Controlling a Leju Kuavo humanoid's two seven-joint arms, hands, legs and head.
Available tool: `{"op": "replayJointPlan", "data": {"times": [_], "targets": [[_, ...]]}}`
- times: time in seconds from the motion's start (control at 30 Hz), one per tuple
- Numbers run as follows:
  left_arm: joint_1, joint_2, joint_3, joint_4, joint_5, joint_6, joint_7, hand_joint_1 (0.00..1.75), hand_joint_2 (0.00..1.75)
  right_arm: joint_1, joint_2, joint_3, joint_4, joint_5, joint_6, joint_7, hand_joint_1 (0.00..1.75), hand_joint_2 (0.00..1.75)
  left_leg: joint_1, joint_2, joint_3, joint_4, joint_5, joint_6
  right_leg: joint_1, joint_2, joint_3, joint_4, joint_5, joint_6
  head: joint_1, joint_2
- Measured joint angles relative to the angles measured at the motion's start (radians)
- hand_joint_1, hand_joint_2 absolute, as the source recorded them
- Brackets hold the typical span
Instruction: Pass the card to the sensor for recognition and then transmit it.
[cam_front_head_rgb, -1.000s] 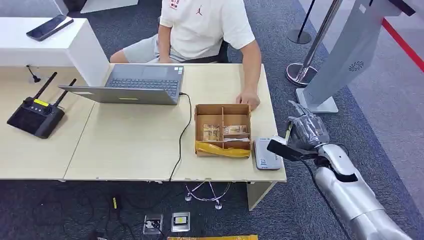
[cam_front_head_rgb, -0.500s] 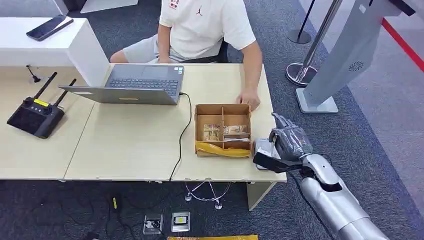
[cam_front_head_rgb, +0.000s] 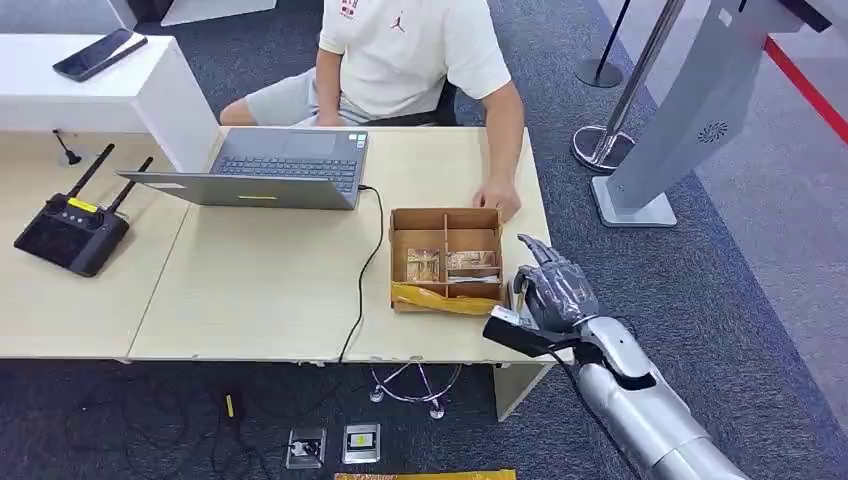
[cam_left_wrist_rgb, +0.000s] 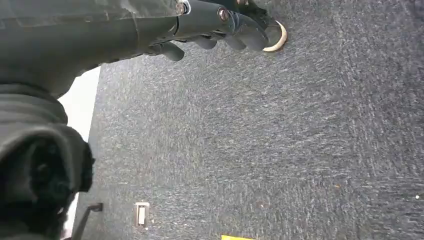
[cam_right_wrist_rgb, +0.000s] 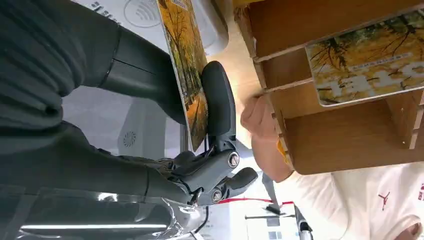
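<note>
Holding a card (cam_right_wrist_rgb: 187, 65) printed with yellow autumn trees, the right hand (cam_front_head_rgb: 552, 296) hangs over the right end of the desk (cam_front_head_rgb: 260, 280), just above the small white card reader (cam_right_wrist_rgb: 150, 15). The card is pinched edge-on between the thick thumb and a dark finger (cam_right_wrist_rgb: 219, 102). From the head view the hand covers most of the reader, which sits right beside the wooden divided box (cam_front_head_rgb: 445, 258). Inside that box lie more cards (cam_front_head_rgb: 470, 261) with the same yellow picture, and a yellow strip runs along its near edge. A person in a white shirt (cam_front_head_rgb: 410, 50) sits across the desk, one hand (cam_front_head_rgb: 497, 199) resting on the tabletop just behind the box. An open laptop (cam_front_head_rgb: 270, 170) stands further left, and a black controller with antennas (cam_front_head_rgb: 72, 230) at the far left. The left hand (cam_left_wrist_rgb: 220, 25) hangs over the grey carpet with fingers open, holding nothing
</note>
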Motion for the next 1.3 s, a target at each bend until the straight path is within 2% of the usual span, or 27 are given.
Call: {"op": "replayJointPlan", "data": {"times": [0.5, 1.3], "targets": [[0.006, -0.002, 0.000, 0.005, 0.000, 0.010, 0.024, 0.00, 0.00, 0.009, 0.005, 0.010, 0.089, -0.038, -0.098, 0.011, 1.75, 1.75, 0.000, 0.000, 0.000, 0.000, 0.000, -0.001, 0.000, 0.000, 0.000, 0.000, 0.000, 0.000, 0.000, 0.000], [0.007, -0.023, -0.008, 0.007, -0.009, 0.011, 0.024, 0.00, 0.00, -0.016, 0.022, 0.003, 0.241, -0.054, -0.144, 0.001, 1.75, 1.75, 0.000, 0.000, 0.001, 0.000, 0.000, -0.001, 0.000, 0.001, 0.001, 0.000, 0.000, 0.000, 0.000, 0.000]]}}
